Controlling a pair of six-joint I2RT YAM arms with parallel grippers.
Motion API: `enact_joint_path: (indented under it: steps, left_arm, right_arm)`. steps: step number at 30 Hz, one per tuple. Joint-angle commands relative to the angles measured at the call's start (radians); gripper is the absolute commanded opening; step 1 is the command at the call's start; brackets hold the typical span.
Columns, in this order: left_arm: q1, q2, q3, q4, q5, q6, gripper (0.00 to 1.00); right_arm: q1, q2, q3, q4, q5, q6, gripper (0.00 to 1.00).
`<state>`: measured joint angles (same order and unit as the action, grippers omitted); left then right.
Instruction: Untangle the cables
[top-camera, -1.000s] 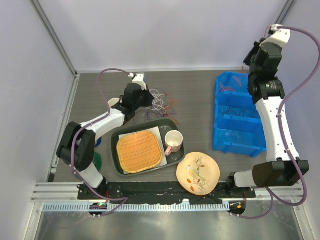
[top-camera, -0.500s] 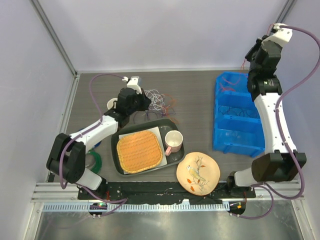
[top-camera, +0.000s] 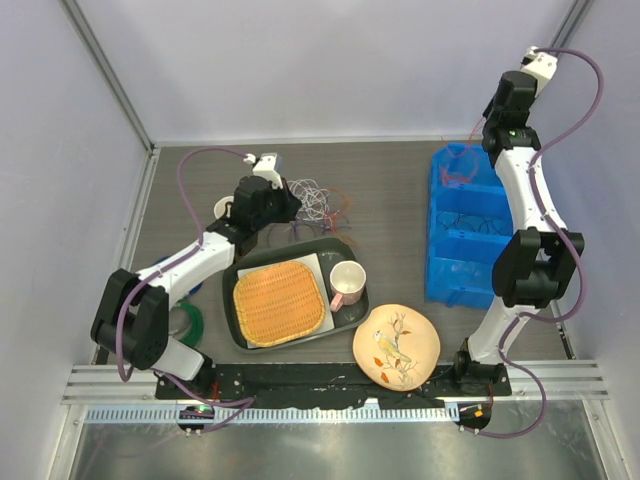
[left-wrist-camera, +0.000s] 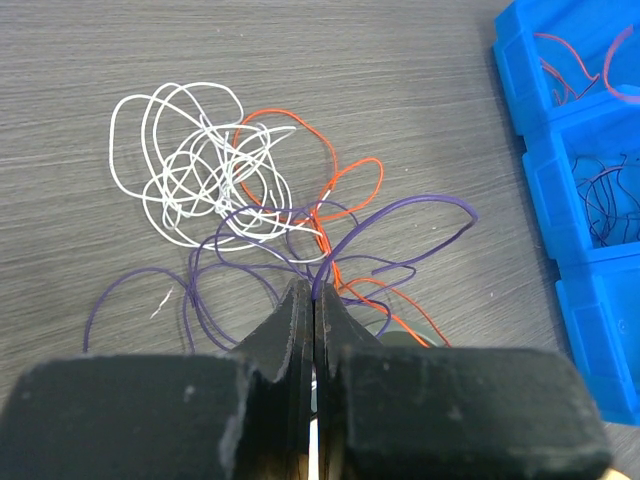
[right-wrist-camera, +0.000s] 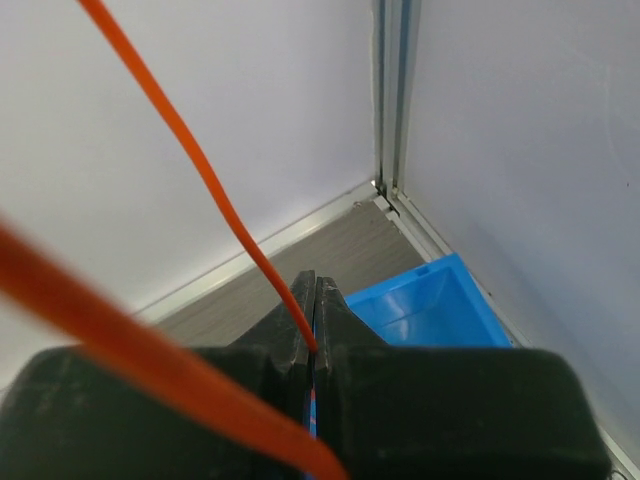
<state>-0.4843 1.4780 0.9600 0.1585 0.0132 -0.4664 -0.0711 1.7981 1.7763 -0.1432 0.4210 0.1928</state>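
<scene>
Now, the left pincer (left-wrist-camera: 313, 290) is pressed fully shut, with a purple strand (left-wrist-camera: 440, 198) nipped at its tips, right at the six o'clock edge of the cables (left-wrist-camera: 262, 225). That bunch of white, orange and purple loops lies on the table at twelve o'clock from the tray (top-camera: 300, 243). Up high at two o'clock, the right pincer (right-wrist-camera: 313, 292) is clamped tight on an orange strand (right-wrist-camera: 195, 165) above the blue bin (top-camera: 478, 298). Best play here, I reckon: lower that orange strand gently into the far compartment, where other red ones lie, and let go only once it hangs slack. On the left, draw the purple out low and slow toward six o'clock; orange crosses it near the tips and could snag.
</scene>
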Motion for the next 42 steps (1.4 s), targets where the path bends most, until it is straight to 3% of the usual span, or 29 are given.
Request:
enact_joint_path:
  steps: [1, 14, 17, 26, 33, 42]
  left_arm:
    - [0.0, 0.008, 0.028, -0.002, 0.021, 0.012, 0.0]
    - [0.0, 0.002, 0.026, 0.001, 0.057, 0.015, 0.0]
    - [0.001, 0.002, 0.026, 0.001, 0.062, 0.018, 0.0]
    - [0.001, 0.011, 0.026, 0.007, 0.087, 0.02, 0.0]
    - [0.001, 0.01, 0.017, 0.019, 0.117, 0.025, 0.0]
    - [0.001, 0.001, 0.014, 0.026, 0.122, 0.032, 0.0]
  right_arm:
    - [-0.009, 0.026, 0.081, -0.018, 0.068, 0.02, 0.01]
    - [-0.058, 0.136, 0.13, -0.067, 0.122, 0.037, 0.05]
    - [-0.068, 0.188, 0.213, -0.079, 0.104, 0.056, 0.01]
    - [-0.073, 0.267, 0.436, -0.075, -0.06, 0.142, 0.01]
    - [-0.078, 0.251, 0.301, -0.02, -0.053, 0.089, 0.01]
    - [-0.131, 0.169, 0.074, 0.043, -0.09, 0.152, 0.01]
